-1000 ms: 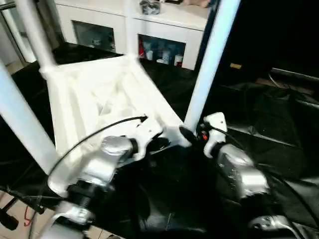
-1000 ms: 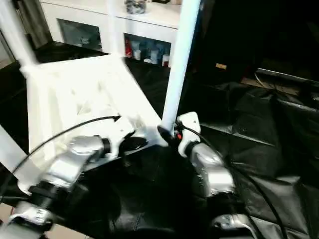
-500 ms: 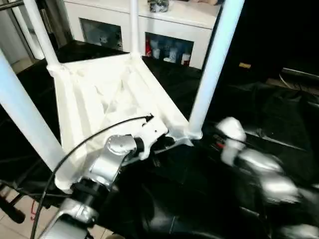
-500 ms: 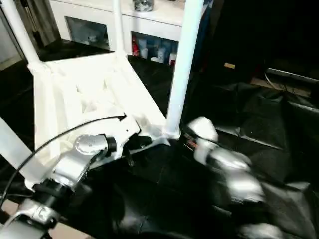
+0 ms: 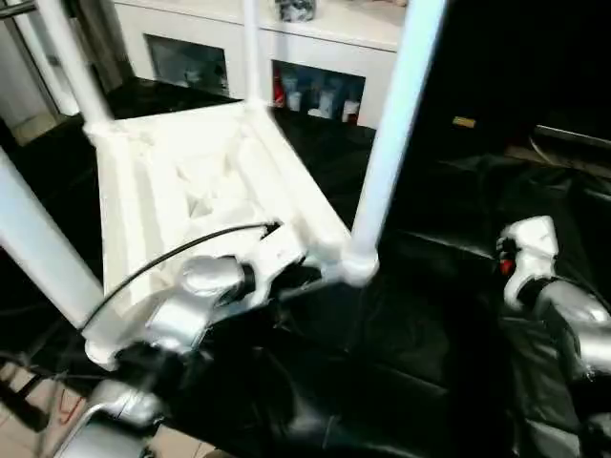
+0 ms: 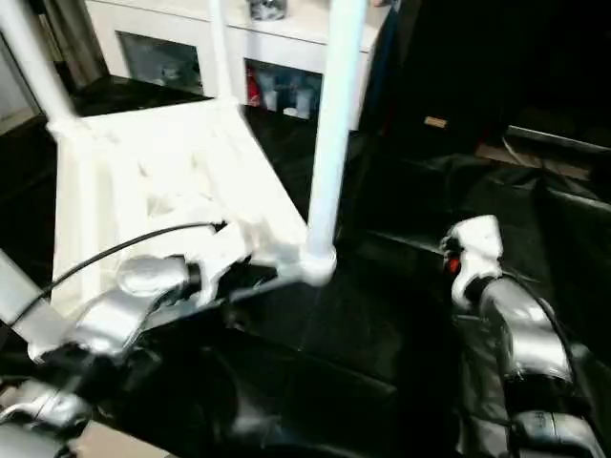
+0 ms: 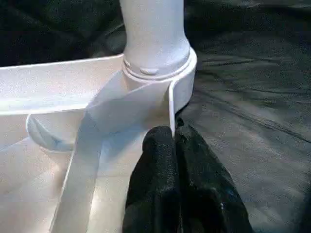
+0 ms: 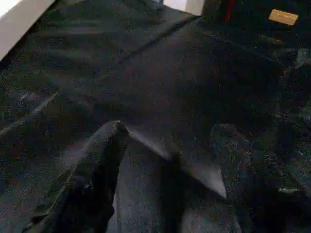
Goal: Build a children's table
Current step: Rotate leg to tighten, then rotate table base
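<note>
- Step in hand, as I judge it: legs are in, and the upturned table (image 5: 191,181) is being steadied at its near-right corner. It lies underside up on the black sheet (image 5: 401,334), toward the sheet's left side.
- Left gripper (image 7: 172,138): fingers (image 7: 155,155) pressed together with a thin white rim wall of the table between them, just beside the corner socket (image 7: 182,85). Narrow, clamped on that rim.
- Near-right leg (image 5: 387,143) stands upright in that socket; in the left wrist view its collar looks seated down on the socket ring, though how firmly I cannot tell.
- Right gripper (image 8: 170,145): fingers partly open, nothing between them, only black sheet under them. It hangs over the sheet's right side, well apart from the table and from the near-right leg.
- Near-left leg (image 5: 38,239) rises at the table's near-left corner; two more legs (image 5: 72,62) stand at the far corners, so all four sockets look filled.
- Next move, my judgement: check that each leg is pushed home, then get a second hold with the free right gripper so the table can be turned onto its legs. One pinch on a thin rim will not carry it.
- Behind the sheet's far edge: a white cabinet (image 5: 315,43) with glass doors.
</note>
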Controlling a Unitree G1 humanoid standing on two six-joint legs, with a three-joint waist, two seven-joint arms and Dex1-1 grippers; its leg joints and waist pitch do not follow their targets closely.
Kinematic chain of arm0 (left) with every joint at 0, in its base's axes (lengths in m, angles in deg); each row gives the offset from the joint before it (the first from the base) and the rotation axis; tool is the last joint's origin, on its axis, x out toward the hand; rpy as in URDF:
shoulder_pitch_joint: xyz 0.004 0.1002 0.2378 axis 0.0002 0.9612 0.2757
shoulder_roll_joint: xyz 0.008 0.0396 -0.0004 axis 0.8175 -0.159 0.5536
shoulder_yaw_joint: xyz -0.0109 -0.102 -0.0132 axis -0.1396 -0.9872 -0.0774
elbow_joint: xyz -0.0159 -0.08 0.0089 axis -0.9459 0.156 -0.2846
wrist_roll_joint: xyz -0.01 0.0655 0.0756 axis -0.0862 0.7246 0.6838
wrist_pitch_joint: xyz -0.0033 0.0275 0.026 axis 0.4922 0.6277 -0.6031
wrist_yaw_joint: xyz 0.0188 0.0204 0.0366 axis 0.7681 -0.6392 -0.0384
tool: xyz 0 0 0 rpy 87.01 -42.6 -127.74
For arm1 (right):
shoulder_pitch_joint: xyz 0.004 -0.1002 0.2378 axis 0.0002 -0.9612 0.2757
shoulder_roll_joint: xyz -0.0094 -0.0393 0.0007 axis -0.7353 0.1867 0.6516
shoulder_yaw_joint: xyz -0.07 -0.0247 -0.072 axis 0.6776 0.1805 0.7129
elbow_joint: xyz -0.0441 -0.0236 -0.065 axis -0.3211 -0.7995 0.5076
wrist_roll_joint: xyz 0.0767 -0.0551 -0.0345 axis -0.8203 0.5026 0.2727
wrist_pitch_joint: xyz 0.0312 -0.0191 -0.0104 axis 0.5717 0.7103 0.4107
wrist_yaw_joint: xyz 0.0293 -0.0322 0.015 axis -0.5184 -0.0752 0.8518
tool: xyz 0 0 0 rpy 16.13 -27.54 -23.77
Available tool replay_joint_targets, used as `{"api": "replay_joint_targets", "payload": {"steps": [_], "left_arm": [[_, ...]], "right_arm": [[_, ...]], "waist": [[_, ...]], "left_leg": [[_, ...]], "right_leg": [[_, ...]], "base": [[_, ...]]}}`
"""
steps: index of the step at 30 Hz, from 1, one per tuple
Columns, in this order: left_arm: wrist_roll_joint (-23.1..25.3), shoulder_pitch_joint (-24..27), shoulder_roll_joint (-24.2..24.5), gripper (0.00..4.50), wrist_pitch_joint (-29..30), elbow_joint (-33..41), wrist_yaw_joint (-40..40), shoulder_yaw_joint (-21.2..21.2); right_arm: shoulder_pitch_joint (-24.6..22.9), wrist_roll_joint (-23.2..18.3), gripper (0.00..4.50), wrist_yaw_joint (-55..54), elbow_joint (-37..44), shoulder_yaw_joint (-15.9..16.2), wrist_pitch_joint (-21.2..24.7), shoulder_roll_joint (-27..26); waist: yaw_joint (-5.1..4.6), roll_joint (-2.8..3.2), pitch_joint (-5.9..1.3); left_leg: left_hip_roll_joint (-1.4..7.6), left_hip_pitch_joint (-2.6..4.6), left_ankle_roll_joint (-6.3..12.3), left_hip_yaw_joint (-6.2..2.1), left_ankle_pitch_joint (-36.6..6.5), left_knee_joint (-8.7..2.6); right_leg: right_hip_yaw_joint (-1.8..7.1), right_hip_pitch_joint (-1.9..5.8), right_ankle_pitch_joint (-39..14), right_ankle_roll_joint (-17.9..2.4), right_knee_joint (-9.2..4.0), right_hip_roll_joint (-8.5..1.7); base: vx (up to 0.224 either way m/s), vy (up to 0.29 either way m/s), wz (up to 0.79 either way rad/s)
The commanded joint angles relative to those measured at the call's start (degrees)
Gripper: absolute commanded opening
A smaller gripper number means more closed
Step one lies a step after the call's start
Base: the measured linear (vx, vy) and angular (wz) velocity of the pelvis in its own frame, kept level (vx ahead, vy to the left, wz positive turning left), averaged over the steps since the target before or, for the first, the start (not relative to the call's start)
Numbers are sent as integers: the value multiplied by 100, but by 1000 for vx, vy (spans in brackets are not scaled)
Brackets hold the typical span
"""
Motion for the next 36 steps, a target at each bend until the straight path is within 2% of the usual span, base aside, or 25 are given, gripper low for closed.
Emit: {"api": "replay_joint_targets", "payload": {"steps": [1, 3, 4, 5, 7, 9, 11, 12, 15, 18, 19, 20, 21, 23, 24, 25, 27, 28, 29, 31, 32, 33, 34, 35, 36], "left_arm": [[-323, -16, -127, 0, -334, 269, 694, 367], [-369, -31, -126, 0, -393, 261, 861, 414], [-427, -65, -113, 0, -496, 253, 1110, 483], [-427, -65, -113, 0, -496, 253, 1110, 483], [-562, -122, -149, 0, -721, 221, 1468, 537], [-632, -153, -186, 0, -876, 192, 1633, 555], [-708, -183, -226, 0, -1025, 162, 1799, 572], [-796, -258, -282, 0, -1370, 87, 2194, 686], [-819, -356, -310, 0, -1637, -46, 2479, 808], [-779, -401, -300, 0, -1692, -151, 2450, 801], [-688, -397, -274, 0, -1736, -220, 2248, 723], [-601, -375, -246, 0, -1778, -250, 2038, 653], [-461, -344, -208, 0, -1805, -283, 1722, 572], [-373, -318, -179, 0, -1814, -296, 1518, 517], [-345, -237, -78, 0, -1698, -223, 1438, 457], [-347, -82, 90, 0, -1538, -22, 1396, 370], [-351, -43, 128, 0, -1505, 33, 1395, 353], [-428, 50, 196, 0, -1198, 230, 1333, 266], [-555, 217, 331, 20, -653, 618, 1248, 141], [-725, 486, 563, 33, 159, 1249, 1160, -16], [-810, 616, 693, 41, 461, 1562, 1138, -42], [-842, 668, 745, 44, 582, 1690, 1124, -50], [-862, 699, 776, 53, 655, 1766, 1116, -55], [-863, 718, 796, 64, 705, 1814, 1102, -59], [-831, 891, 999, 73, 1222, 2250, 940, -99]], "right_arm": [[68, 120, 307, -202, -50, 30, -51, -224], [78, 151, 307, -251, -58, 44, -76, -319], [62, 142, 307, -286, -30, 53, -95, -434], [62, 142, 307, -286, -30, 53, -95, -434], [25, 136, 307, -362, -5, 107, -138, -556], [8, 131, 307, -409, -8, 142, -164, -605], [-11, 131, 307, -448, 2, 170, -183, -649], [-47, 124, 307, -528, 15, 219, -220, -740], [-84, 188, 307, -616, 31, 214, -218, -872], [-103, 229, 307, -671, 38, 230, -229, -942], [-125, 256, 307, -699, 74, 276, -239, -989], [-134, 261, 307, -696, 104, 308, -234, -1018], [-142, 261, 307, -704, 133, 341, -226, -1044], [-142, 263, 307, -706, 145, 366, -220, -1059], [-146, 299, 307, -674, 164, 440, -238, -1064], [-163, 358, 307, -649, 212, 540, -251, -1076], [-173, 370, 307, -646, 232, 561, -251, -1080], [-150, 377, 307, -635, 220, 571, -270, -1099], [-66, 394, 314, -644, 150, 582, -286, -1126], [72, 419, 316, -633, 29, 613, -312, -1174], [151, 449, 316, -616, -35, 657, -328, -1202], [188, 464, 316, -601, -66, 682, -342, -1215], [211, 473, 316, -593, -85, 697, -350, -1223], [230, 478, 316, -585, -101, 711, -357, -1228], [426, 515, 316, -475, -274, 837, -436, -1287]], "waist": [[-7, 1, -375], [13, -8, -382], [30, 36, -375], [31, 19, -373], [25, 13, -363], [7, 56, -353], [-9, 45, -355], [-26, 62, -350], [-42, 63, -363], [-53, 63, -365], [-59, 45, -364], [-60, 66, -364], [-71, 50, -366], [-88, 63, -365], [-98, 4, -365], [-88, -14, -359], [-99, 27, -352], [-102, -16, -358], [-79, -21, -360], [-92, 13, -342], [-96, -83, -339], [-91, -53, -336], [-100, -27, -325], [-106, -30, -314], [-100, -59, -323]], "left_leg": [[105, 95, 447, -6, -591, -321], [119, 90, 436, -10, -524, -326], [118, 89, 412, -14, -544, -328], [121, 92, 370, -8, -606, -335], [111, 79, 306, -8, -725, -347], [104, 87, 210, -14, -891, -360], [106, 85, 138, -12, -993, -366], [102, 72, 130, -17, -1023, -369], [111, 60, 145, -9, -958, -361], [112, 58, 185, -8, -898, -351], [110, 62, 209, 2, -889, -345], [115, 72, 218, 1, -936, -346], [119, 67, 228, 0, -943, -347], [112, 66, 224, -18, -952, -354], [122, 76, 217, -14, -987, -357], [122, 61, 228, -24, -943, -364], [122, 74, 225, -22, -928, -370], [122, 84, 224, -9, -901, -366], [146, 79, 235, -22, -830, -371], [138, 92, 235, -11, -852, -379], [135, 68, 255, -13, -821, -379], [141, 61, 246, -19, -824, -385], [135, 92, 225, -5, -874, -384], [131, 97, 210, -4, -904, -393], [143, 92, 147, -15, -959, -397]], "right_leg": [[185, 252, -4, -1517, -343, -206], [180, 267, 185, -1550, -315, -209], [183, 268, 206, -1546, -313, -216], [186, 278, 216, -1545, -312, -213], [191, 298, 106, -1497, -333, -216], [195, 296, -105, -1450, -363, -224], [195, 302, -217, -1431, -367, -223], [194, 305, -257, -1419, -374, -221], [193, 311, -171, -1416, -348, -212], [190, 311, -86, -1445, -338, -212], [193, 308, -102, -1443, -343, -209], [194, 300, -164, -1435, -347, -215], [194, 302, -182, -1423, -350, -213], [194, 304, -245, -1379, -359, -224], [194, 294, -309, -1359, -367, -218], [195, 302, -398, -1330, -354, -234], [202, 275, -492, -1292, -369, -230], [206, 269, -450, -1305, -363, -216], [204, 275, -357, -1356, -317, -242], [200, 242, -389, -1390, -335, -216], [198, 262, -409, -1401, -313, -221], [197, 266, -462, -1390, -311, -234], [204, 226, -572, -1362, -336, -218], [205, 218, -624, -1343, -353, -203], [203, 228, -618, -1339, -321, -217]], "base": [[0, 0, 0], [0, 0, 0], [0, 0, 0], [0, 0, 0], [0, 0, 0], [0, 0, 0], [0, 0, 0], [0, 0, 0], [0, 0, 0], [0, 0, 0], [0, 0, 0], [0, 0, 0], [0, 0, 0], [0, 0, 0], [0, 0, 0], [0, 0, 0], [0, 0, 0], [0, 0, 0], [0, 0, 0], [0, 0, 0], [0, 0, 0], [0, 0, 0], [0, 0, 0], [0, 0, 0], [0, 0, 0]]}}
